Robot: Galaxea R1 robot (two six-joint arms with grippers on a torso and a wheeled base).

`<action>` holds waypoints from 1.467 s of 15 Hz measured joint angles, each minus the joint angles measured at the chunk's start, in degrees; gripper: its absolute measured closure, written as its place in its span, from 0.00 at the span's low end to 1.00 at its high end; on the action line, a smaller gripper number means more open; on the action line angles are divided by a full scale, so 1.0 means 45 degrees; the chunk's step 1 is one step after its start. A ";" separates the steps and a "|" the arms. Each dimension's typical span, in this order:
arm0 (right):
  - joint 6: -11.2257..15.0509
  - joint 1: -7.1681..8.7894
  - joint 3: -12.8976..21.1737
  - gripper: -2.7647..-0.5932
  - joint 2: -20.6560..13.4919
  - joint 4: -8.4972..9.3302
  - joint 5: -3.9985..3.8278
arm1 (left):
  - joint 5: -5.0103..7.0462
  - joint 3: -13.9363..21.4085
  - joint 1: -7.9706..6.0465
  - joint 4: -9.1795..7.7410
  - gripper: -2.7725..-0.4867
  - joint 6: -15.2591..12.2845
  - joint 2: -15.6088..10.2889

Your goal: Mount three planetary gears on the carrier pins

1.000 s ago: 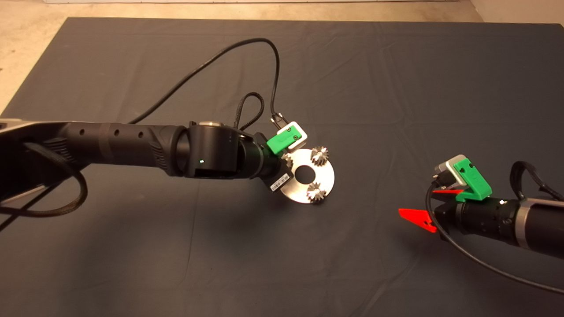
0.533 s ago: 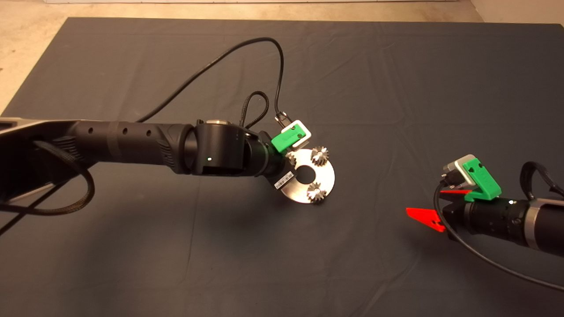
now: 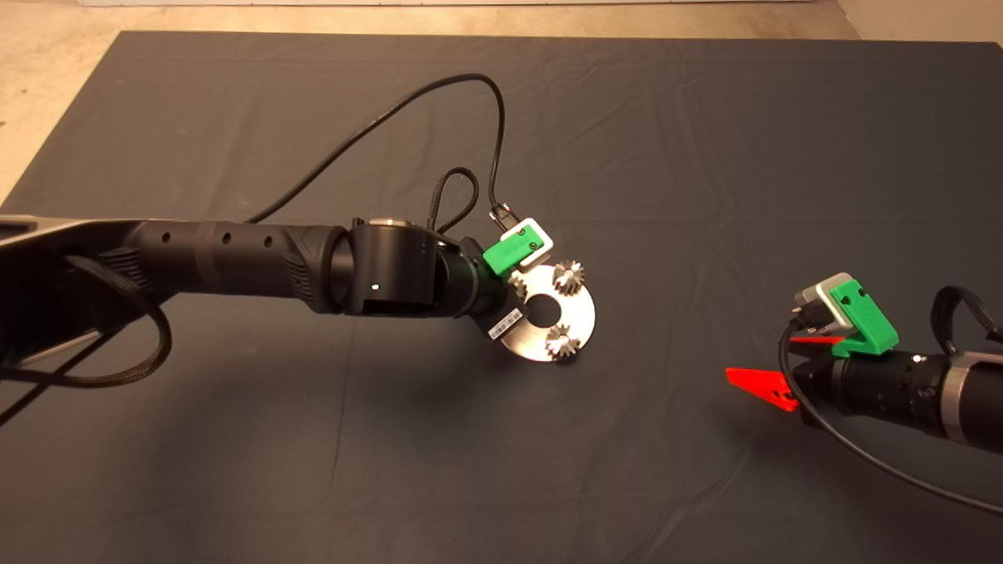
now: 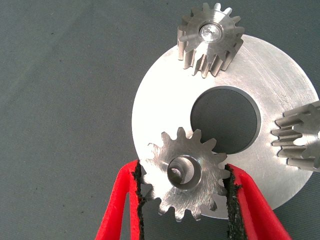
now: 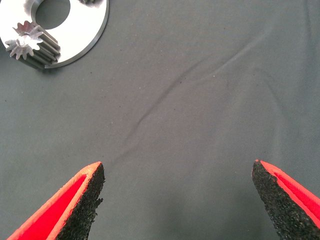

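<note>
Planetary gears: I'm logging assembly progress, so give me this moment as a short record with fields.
gears seated: two planetary gears on the carrier disc
third gear: third gear held over its pin, hole not centred
left gripper: jaws shut on third gear
right gripper: jaws open, above the mat, away from disc

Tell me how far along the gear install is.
Two gears sit on pins of the disc: one at its far edge, one at the side. The third gear is clamped between the left gripper's pads over the last pin, which shows inside its bore; whether it is fully seated is unclear. The right gripper waits open over the mat. Left: seat it and release.
</note>
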 joint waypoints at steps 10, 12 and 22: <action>0.0000 0.0000 0.0000 0.26 0.0000 0.0000 0.0000 | -0.0049 0.0000 -0.0003 0.0000 0.90 0.0252 -0.0069; 0.0000 0.0000 0.0000 0.26 0.0000 0.0000 0.0000 | -0.0049 0.0000 -0.0003 -0.0004 0.90 0.0252 -0.0074; 0.0000 0.0000 0.0000 0.26 -0.0003 0.0000 0.0002 | -0.0115 -0.0003 -0.0008 -0.0005 0.90 0.0257 -0.0228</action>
